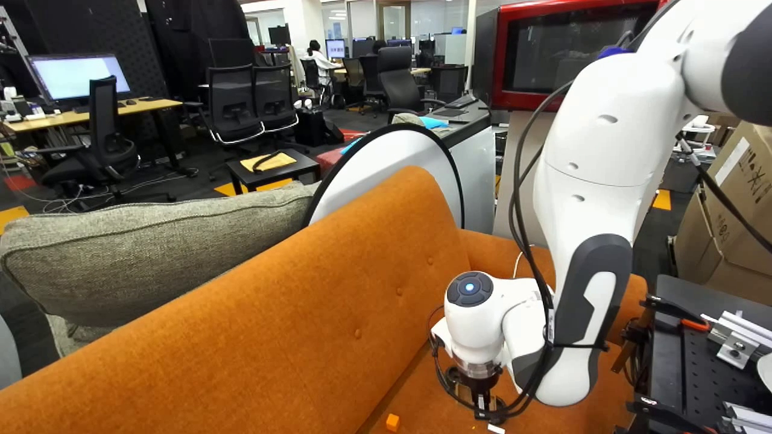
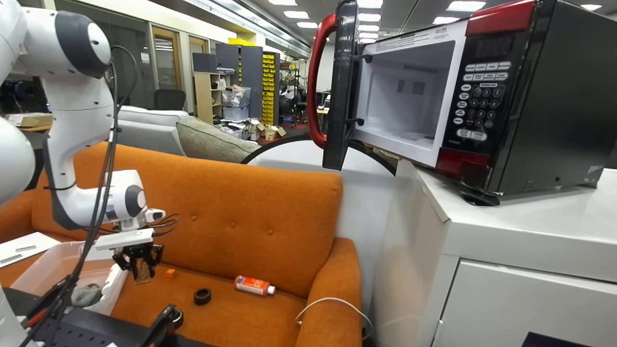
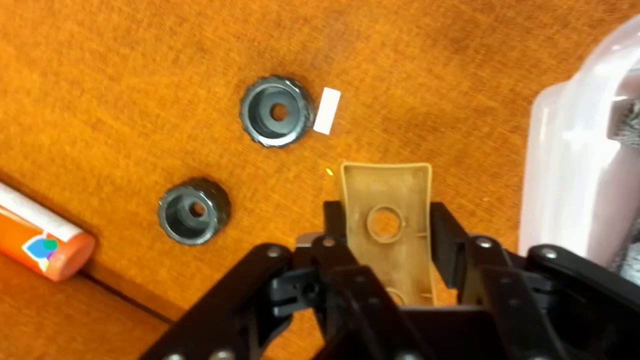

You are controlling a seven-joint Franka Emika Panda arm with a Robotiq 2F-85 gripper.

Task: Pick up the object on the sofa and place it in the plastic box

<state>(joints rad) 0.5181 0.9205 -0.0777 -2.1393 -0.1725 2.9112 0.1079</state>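
The orange sofa (image 2: pixel 231 212) fills the middle of an exterior view and also shows in an exterior view (image 1: pixel 271 319) and the wrist view (image 3: pixel 150 60). My gripper (image 3: pixel 387 220) is shut on a tan rectangular piece (image 3: pixel 387 187) with round holes, its fingers on the two long sides. In an exterior view the gripper (image 2: pixel 140 260) holds the tan piece (image 2: pixel 143 274) above the seat, hanging down. The clear plastic box (image 2: pixel 113 286) stands beside the gripper with a grey item (image 2: pixel 87 295) inside. In the wrist view the box (image 3: pixel 560 170) is at the right edge.
Two black knobs (image 3: pixel 276 111) (image 3: pixel 194 211), a white strip (image 3: pixel 327 111), an orange bottle (image 2: pixel 254 285) and an orange cube (image 2: pixel 170 273) lie on the seat. A black bench (image 1: pixel 711 361) with clamps borders the sofa. A microwave (image 2: pixel 482 96) with open door stands on a white cabinet.
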